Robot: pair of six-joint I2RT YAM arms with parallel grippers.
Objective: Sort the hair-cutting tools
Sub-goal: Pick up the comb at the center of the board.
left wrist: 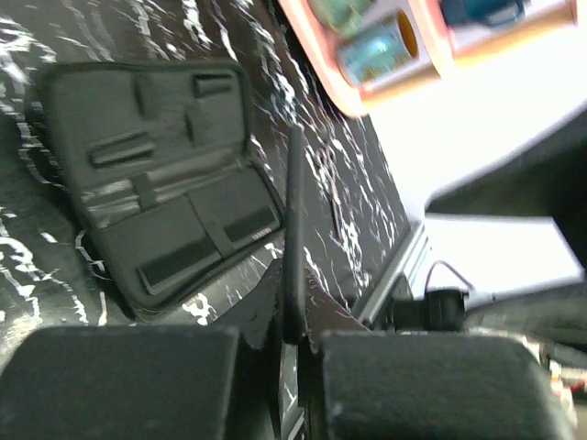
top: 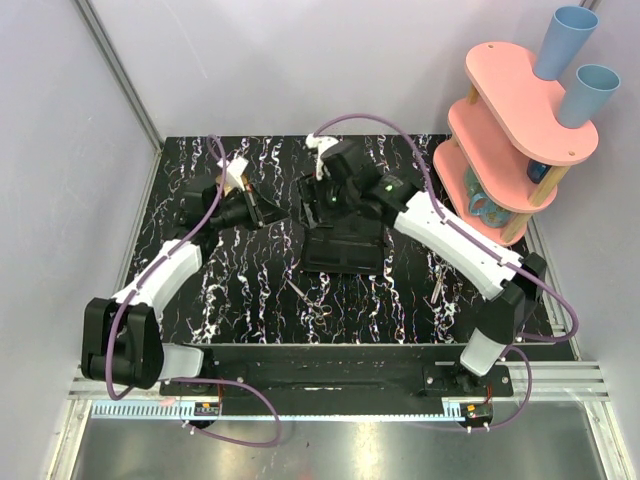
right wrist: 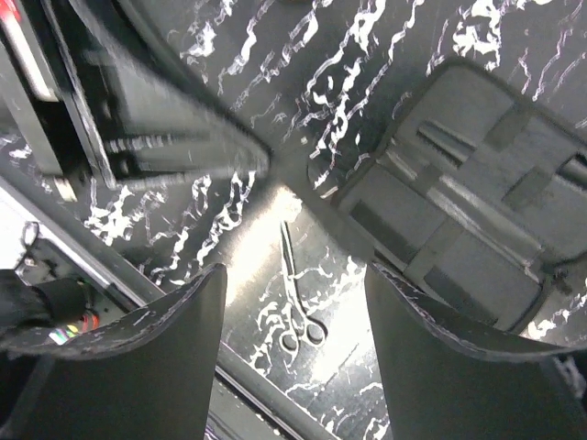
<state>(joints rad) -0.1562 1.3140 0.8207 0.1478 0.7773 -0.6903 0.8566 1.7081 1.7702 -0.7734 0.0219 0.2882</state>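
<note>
White-shelled left arm point(top: 165, 270) and right arm point(top: 455, 235), black joints, looping purple cables point(top: 372, 117), black fingers point(right wrist: 138, 367)

silver scissors point(right wrist: 295, 293), blk case point(top: 340, 250), blk/wht marbled table point(top: 250, 300), pink shelf point(top: 500, 75)

Top view: my right arm point(top: 450, 235) covers upper part of black case point(top: 345, 255). Left wrist view: slim dark item point(left wrist: 293, 220) between my left fingers point(left wrist: 128, 385) blurred, type undeterminable. Right wrist view: case cut by right edge; upper-left dark shape point(right wrist: 156, 119) blurred.
</note>
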